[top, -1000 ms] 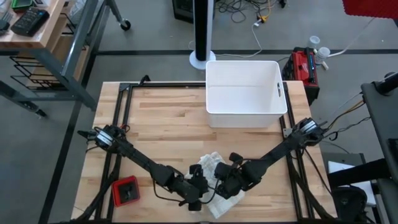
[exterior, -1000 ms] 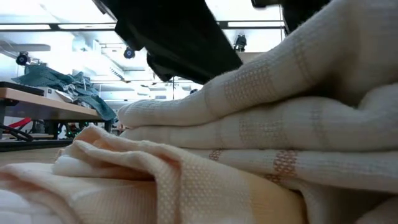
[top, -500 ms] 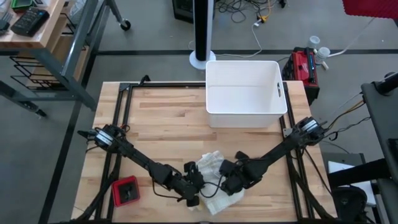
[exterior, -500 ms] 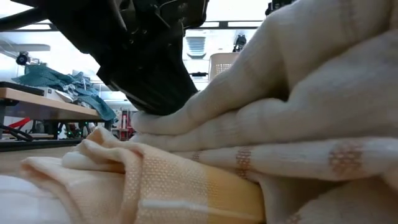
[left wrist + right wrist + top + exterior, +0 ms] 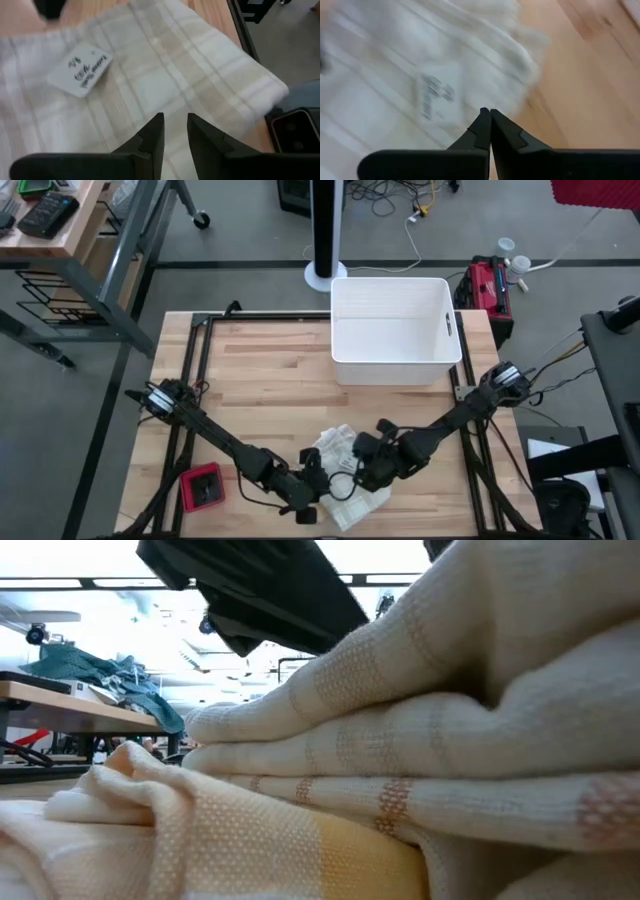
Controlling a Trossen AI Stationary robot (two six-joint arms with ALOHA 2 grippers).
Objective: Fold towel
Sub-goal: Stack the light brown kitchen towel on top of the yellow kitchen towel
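Observation:
A cream towel (image 5: 345, 470) with tan stripes lies bunched in folds on the wooden table near its front edge, and it fills the low view (image 5: 400, 740). A white label (image 5: 80, 70) is sewn on its top side. My left gripper (image 5: 318, 492) is at the towel's near-left side. Its fingers (image 5: 175, 127) stand a narrow gap apart above the cloth with nothing between them, and in the low view it (image 5: 260, 590) hangs clear of the folds. My right gripper (image 5: 362, 472) is over the towel's right part, shut (image 5: 490, 114), close to the label (image 5: 435, 95). My right gripper points its shut fingertips slanting down at the towel's top layer near its edge (image 5: 520, 75), beside the label. Whether the tips touch the cloth, I cannot tell.
A white bin (image 5: 395, 330) stands at the table's far right. A red and black object (image 5: 205, 485) lies near the front left corner. Black frame rails (image 5: 190, 380) run along the table's left and right sides. Bare wood (image 5: 260, 390) lies between the towel and the bin.
My left gripper has stayed above the towel's folds and risen slightly, ending a little nearer the table's near edge. The towel's folds have shifted in the low view. My right gripper has drawn slightly toward the far edge, still shut.

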